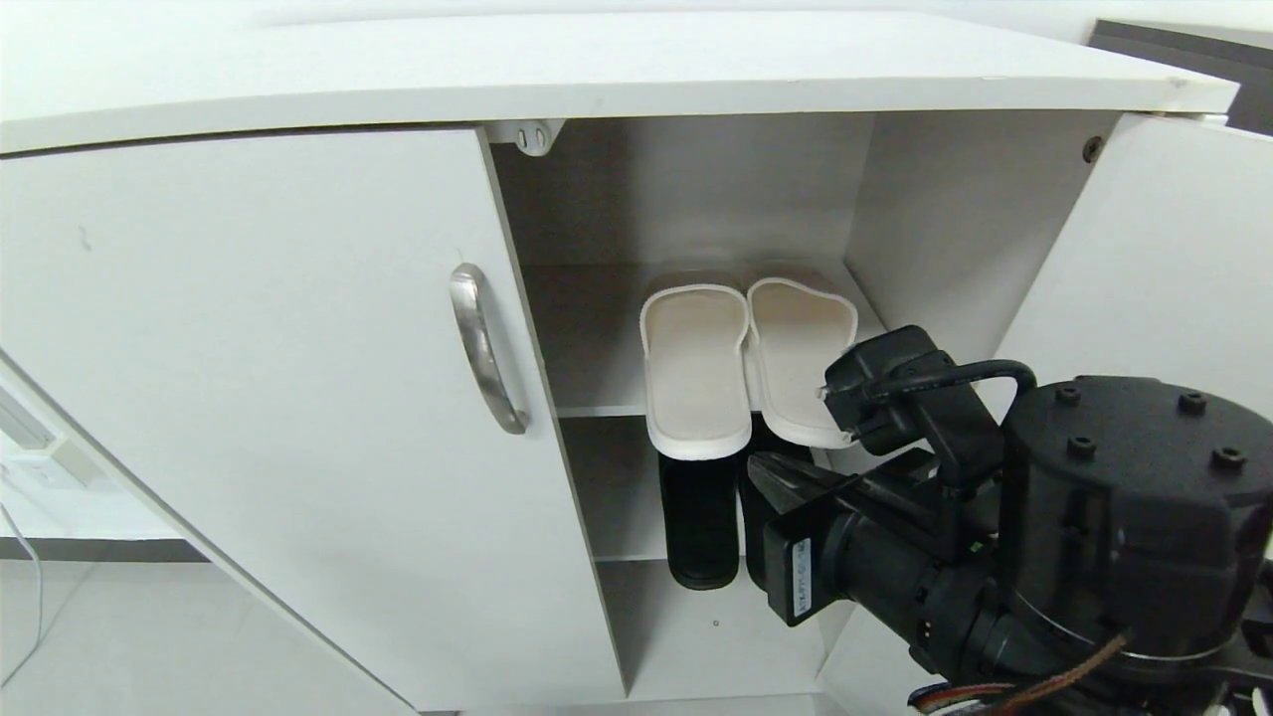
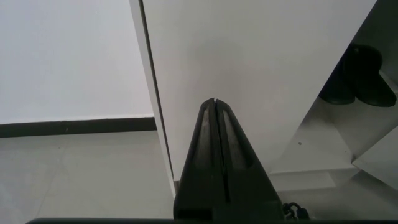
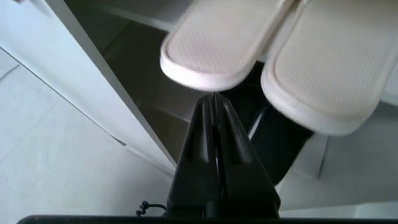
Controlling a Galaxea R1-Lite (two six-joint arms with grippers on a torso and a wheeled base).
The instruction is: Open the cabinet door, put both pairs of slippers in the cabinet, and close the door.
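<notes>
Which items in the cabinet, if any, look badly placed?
The white slippers overhang the front edge of their shelf; the black slippers below overhang theirs too. Nothing looks spilled or damaged.

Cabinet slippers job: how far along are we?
Done: the right door is open, the white slippers lie on the upper shelf, the black slippers on the shelf below. In hand: nothing; the right gripper is shut and empty just before the slippers, the left gripper shut by the closed left door. Left: close the open door.
</notes>
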